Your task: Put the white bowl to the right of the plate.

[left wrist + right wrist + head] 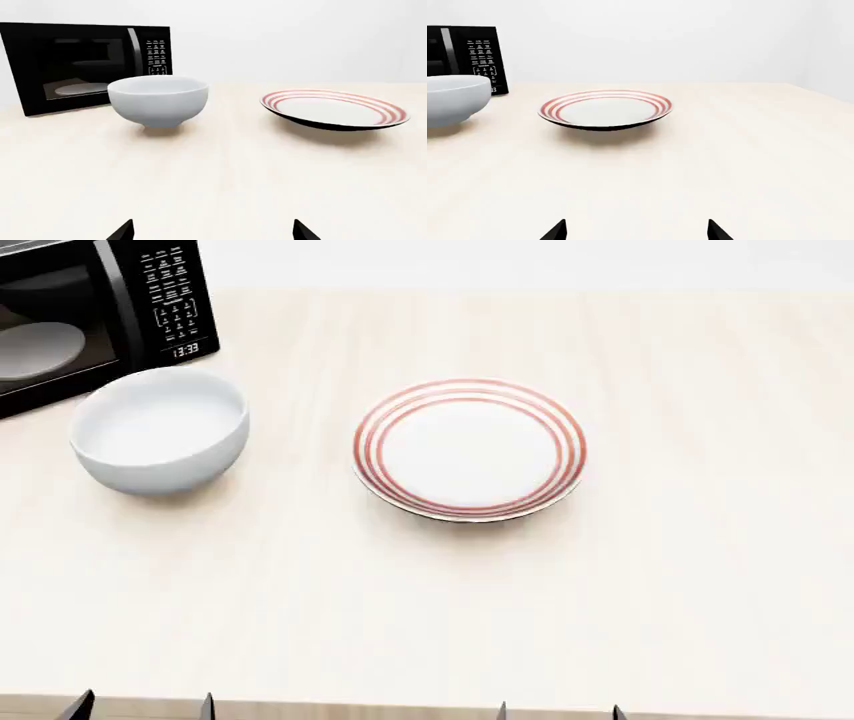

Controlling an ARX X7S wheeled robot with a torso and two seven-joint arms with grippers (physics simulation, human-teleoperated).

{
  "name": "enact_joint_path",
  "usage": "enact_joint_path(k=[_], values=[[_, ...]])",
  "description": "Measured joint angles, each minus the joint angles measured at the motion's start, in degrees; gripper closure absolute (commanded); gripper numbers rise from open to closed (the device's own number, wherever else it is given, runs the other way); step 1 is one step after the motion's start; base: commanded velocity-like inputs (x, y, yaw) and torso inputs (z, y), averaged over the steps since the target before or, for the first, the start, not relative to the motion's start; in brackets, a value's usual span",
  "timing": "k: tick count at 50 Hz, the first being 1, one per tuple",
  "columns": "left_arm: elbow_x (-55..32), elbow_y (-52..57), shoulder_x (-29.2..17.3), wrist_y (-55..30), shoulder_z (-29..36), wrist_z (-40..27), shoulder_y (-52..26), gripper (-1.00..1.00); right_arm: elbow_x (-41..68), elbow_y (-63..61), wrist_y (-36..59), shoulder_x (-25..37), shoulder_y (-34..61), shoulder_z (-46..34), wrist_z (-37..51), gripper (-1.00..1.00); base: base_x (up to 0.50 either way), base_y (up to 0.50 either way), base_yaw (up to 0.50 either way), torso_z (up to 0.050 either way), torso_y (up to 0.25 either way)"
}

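The white bowl (160,430) stands upright on the table at the left, just in front of the microwave; it also shows in the left wrist view (158,100) and at the edge of the right wrist view (454,99). The plate (469,448) with red rings lies at the table's middle, to the right of the bowl; it shows in both wrist views (333,108) (606,108). My left gripper (143,707) and right gripper (558,711) are both open and empty at the table's front edge, well short of both things. Only their fingertips show.
A black microwave (94,310) with a pale dish inside stands at the back left, its front close behind the bowl. The light wooden table (694,570) stretches bare to the right of the plate and in front of it.
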Motion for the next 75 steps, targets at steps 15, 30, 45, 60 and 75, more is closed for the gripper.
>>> enact_joint_path(k=[15, 30, 45, 60, 75], values=[[-1.6, 2.1, -1.7, -2.9, 1.4, -2.3, 0.2, -1.0, 1.2, -1.8, 3.9, 2.2, 0.9, -2.9, 3.3, -1.0, 0.0, 0.0, 0.0, 0.0, 0.0], [-4.2, 10.0, -3.5, -12.5, -0.8, -7.5, -0.4, -1.0, 3.4, -10.9, 12.1, 4.4, 2.6, -4.1, 4.5, -1.0, 0.05, 0.03, 0.0, 0.0, 0.0], [-5.1, 15.3, -5.2, -15.2, -0.7, -9.7, 0.8, -1.0, 5.9, -14.6, 13.3, 5.8, 2.8, -4.9, 4.4, -1.0, 0.47, 0.31, 0.0, 0.0, 0.0], [-4.5, 16.3, -6.4, -15.4, 0.6, -11.8, 1.3, -1.0, 7.0, -15.3, 13.5, 6.7, 2.7, -6.0, 5.1, -1.0, 0.47, 0.34, 0.0, 0.0, 0.0], [-4.6, 16.2, -7.3, -15.3, 1.4, -13.3, 1.2, -1.0, 8.7, -15.7, 14.1, 7.4, 2.9, -6.7, 5.4, -1.0, 0.49, -0.11, 0.0, 0.0, 0.0]])
